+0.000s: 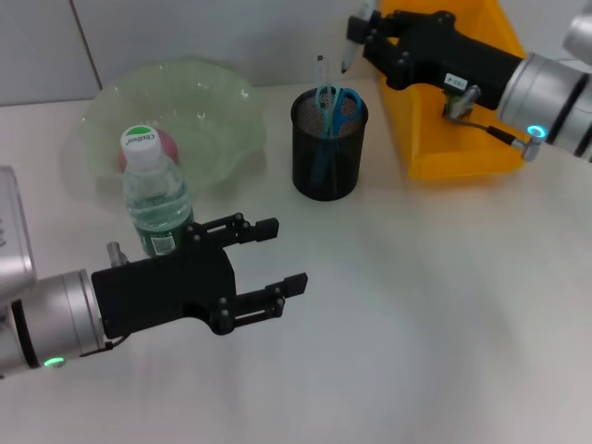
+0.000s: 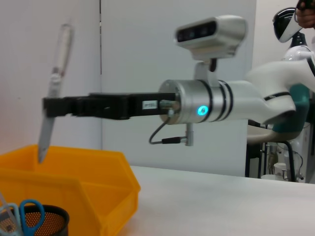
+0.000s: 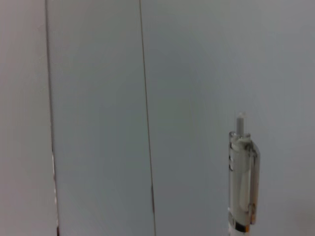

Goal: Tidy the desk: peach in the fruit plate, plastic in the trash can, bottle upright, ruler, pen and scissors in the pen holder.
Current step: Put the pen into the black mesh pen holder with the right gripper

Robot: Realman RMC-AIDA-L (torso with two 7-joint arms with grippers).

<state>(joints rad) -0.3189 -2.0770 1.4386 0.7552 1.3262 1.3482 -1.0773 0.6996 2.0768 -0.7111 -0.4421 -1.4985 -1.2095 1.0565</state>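
I am holding the pen [image 1: 350,51] in my right gripper [image 1: 359,42], fingers pinched on its barrel, and it is hanging nearly upright with its tip down, above and just behind the pen holder [image 1: 328,148]. In the left wrist view the pen [image 2: 53,96] is tilting slightly, its tip dipping in front of the rim of the orange bin [image 2: 74,177]; in the right wrist view only its clear clicker end [image 3: 242,182] is showing against the wall. The pen holder, a black mesh cup, is already carrying the blue-handled scissors [image 1: 335,104] and a thin clear piece that may be the ruler (I cannot tell for sure). The orange bin [image 1: 462,120] is sitting just to the right of the pen holder, under my right arm.

To the left of the pen holder, the pale green fruit plate [image 1: 176,116] is lying on the desk [image 1: 444,305], with the pink peach [image 1: 159,148] in it, partly hidden behind the bottle [image 1: 155,196]. The bottle is standing upright, green cap up, at the plate's near edge. My left gripper [image 1: 287,254] is hovering in front of the pen holder and just beside the bottle's near side, fingers spread wide and holding nothing.
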